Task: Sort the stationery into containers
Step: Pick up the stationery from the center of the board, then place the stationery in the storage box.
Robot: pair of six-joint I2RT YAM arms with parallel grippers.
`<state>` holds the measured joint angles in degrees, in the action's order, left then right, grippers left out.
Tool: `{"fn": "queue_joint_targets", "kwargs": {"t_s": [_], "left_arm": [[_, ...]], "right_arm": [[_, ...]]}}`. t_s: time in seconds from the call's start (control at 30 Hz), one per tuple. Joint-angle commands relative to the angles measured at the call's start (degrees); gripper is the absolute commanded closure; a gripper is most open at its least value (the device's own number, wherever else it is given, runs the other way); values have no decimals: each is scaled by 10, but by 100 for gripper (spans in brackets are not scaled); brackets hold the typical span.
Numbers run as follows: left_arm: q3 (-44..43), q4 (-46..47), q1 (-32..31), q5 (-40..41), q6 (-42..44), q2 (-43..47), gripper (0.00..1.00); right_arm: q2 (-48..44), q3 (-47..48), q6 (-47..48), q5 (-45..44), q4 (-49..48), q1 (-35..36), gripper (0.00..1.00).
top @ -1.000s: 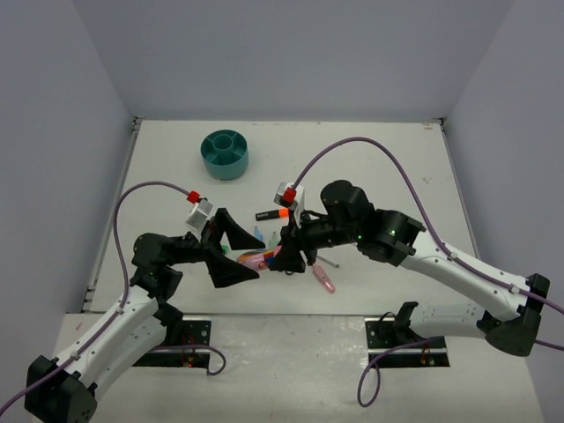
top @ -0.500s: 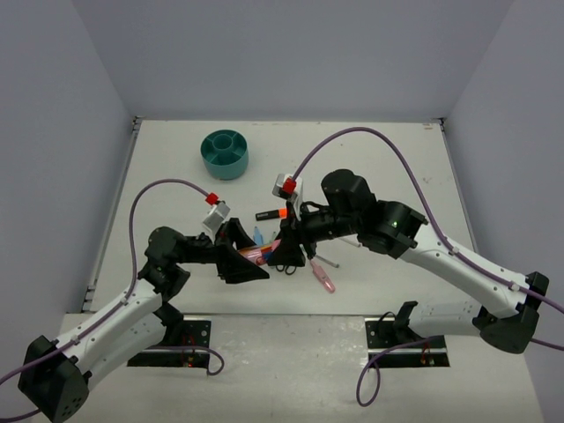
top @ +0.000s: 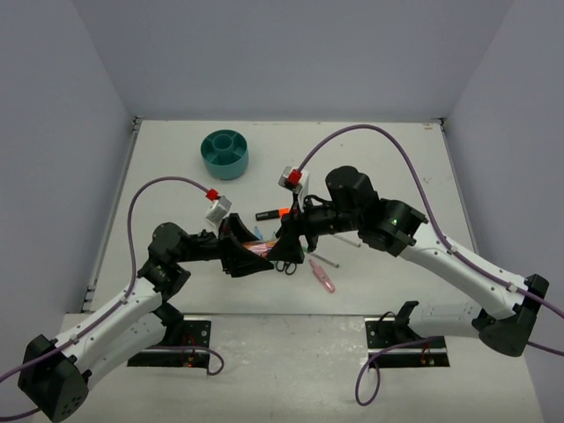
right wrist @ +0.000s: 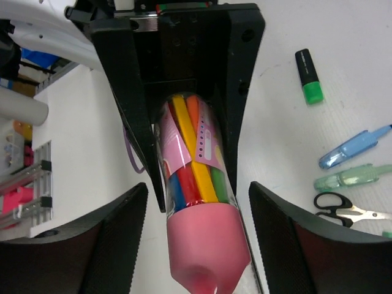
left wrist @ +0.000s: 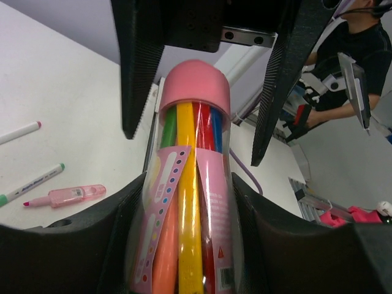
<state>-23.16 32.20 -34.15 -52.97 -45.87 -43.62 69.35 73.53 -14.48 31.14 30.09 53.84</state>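
Left wrist view: left gripper pinches the tube low on its body, with the cap pointing at the right gripper. Right's fingers are spread wide either side of the cap, not touching it. Tube looks to be off the table, between the two arms at centre-front. Organiser is well apart, back-left.

Risks as I read it:
- Right closes on the cap only. It's rounded and likely slick, so the tube squirts out or the cap pulls off and the contents spill.
- Left lets go before right has a firm hold, so the tube drops onto the scissors and markers nearby.
- Both sets of fingers overlap along the tube. Any sideways drift means a finger clash.
- Tube is long and the organiser is low. Stood upright, it may tip out or topple the organiser.

Safer: right grips further along the body, then left opens.
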Motion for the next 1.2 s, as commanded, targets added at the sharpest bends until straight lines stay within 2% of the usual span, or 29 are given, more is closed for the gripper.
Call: {"fn": "queue_joint_targets", "kwargs": {"t_s": [0.0, 0.17, 0.47, 0.7, 0.87, 0.93, 1.03, 1.1, 1.17], "left_arm": [[-18, 15, -3, 33, 11, 24, 100], [-15, 19, -4, 59, 9, 44, 100], [-10, 20, -4, 110, -5, 60, 100], [6, 13, -4, 180, -26, 84, 100], [23, 37, -4, 214, -51, 91, 100], [31, 64, -4, 216, -63, 89, 100], [41, 103, -4, 219, -72, 88, 100], [53, 123, -3, 230, -68, 96, 100], [56, 126, -4, 247, -44, 105, 100]], "right_arm": [[-24, -18, -44, 11, -52, -24, 26], [-28, -22, -61, -3, -58, -33, 18], [-38, -56, -86, 5, -83, -52, 19], [-116, -121, -134, -6, -125, -118, 20], [-148, -174, -191, 37, -184, -126, 20], [-150, -205, -244, 50, -233, -126, 20], [-167, -273, -370, 22, -332, -125, 18], [-192, -358, -509, -46, -420, -119, 11], [-227, -408, -584, -99, -463, -100, 3]]}}
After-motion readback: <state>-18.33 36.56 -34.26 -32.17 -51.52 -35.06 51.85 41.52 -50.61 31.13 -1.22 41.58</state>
